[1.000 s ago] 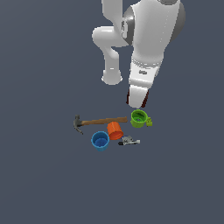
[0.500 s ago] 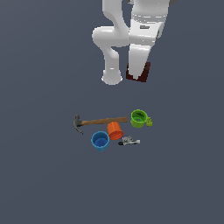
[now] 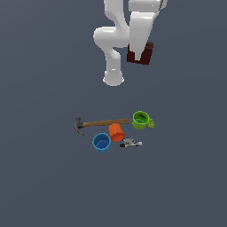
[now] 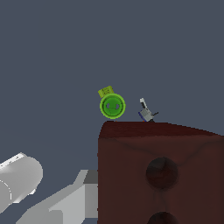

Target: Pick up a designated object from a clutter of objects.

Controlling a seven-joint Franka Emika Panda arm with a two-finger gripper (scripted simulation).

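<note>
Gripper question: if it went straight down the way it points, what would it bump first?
Hard to be sure. The gripper holds the brown box high up. In the wrist view the green mug sits nearest its line, so probably the mug or the bare floor beside it.

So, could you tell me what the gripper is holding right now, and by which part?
The gripper holds the dark reddish-brown box, lifted high above the other items. Its upper part sits at the fingers; the exact contact faces are hidden.

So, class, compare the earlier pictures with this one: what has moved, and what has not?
The gripper has risen well above the clutter, carrying the dark reddish-brown rectangular box up with it. The wooden-handled hammer, green mug, orange cup, blue cup and small grey metal piece stayed put.
</note>
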